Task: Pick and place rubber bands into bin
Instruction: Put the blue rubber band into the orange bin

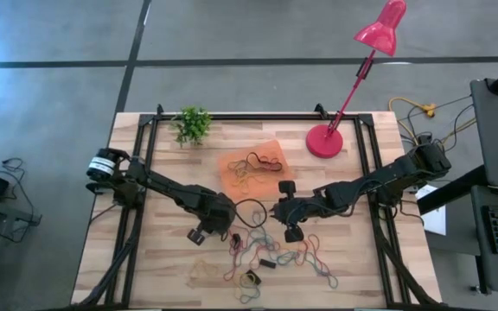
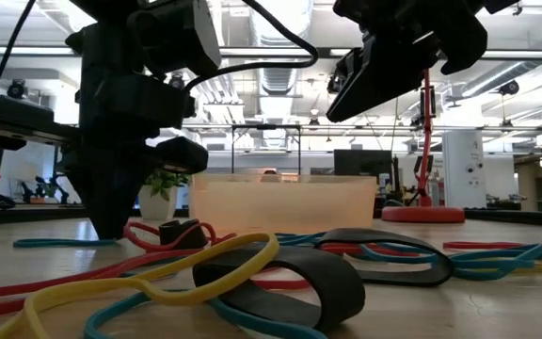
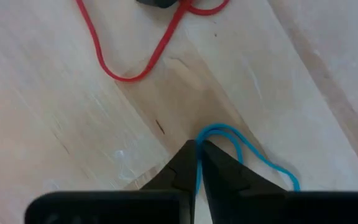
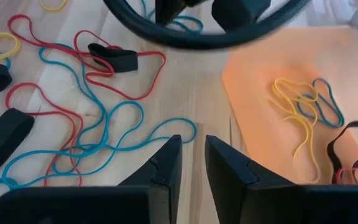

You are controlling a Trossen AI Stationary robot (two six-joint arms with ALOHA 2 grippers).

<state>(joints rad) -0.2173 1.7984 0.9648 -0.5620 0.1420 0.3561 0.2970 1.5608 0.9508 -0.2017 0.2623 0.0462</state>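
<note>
From above, the left hand (image 1: 213,226) is down at the table (image 1: 158,250), at the left edge of the scatter of rubber bands (image 1: 275,255), which spreads from there toward the table's front. The right hand (image 1: 287,210) hangs over the scatter's far side, between the loose bands and the bin (image 1: 232,164). The orange bin lies behind both hands, its long axis running left to right with a slight tilt, and several bands already lie inside. A red lamp (image 1: 325,140) stands to the bin's right and a small potted plant (image 1: 192,124) to its left.

At table height, the left hand (image 2: 111,224) comes straight down with its tip on the wood, and a blue band (image 2: 59,243) lies flat beside it. A yellow band (image 2: 149,278) and a wide black band (image 2: 285,278) lie in front, and the bin (image 2: 285,205) stands beyond them. The right hand is above, at the top right of this view.

Past the left wrist, the 2 fingers (image 3: 219,177) are pinched together on a blue rubber band (image 3: 241,146); its loop pokes out just ahead of the tips and trails off to 1 side. A red band (image 3: 135,68) lies apart on the wood.

Past the right wrist, the right hand (image 4: 193,149) stands with a narrow gap between its fingers, holding nothing. Blue and red bands (image 4: 104,124) lie tangled below it, and the bin (image 4: 253,74) holds yellow, blue and black bands.
</note>
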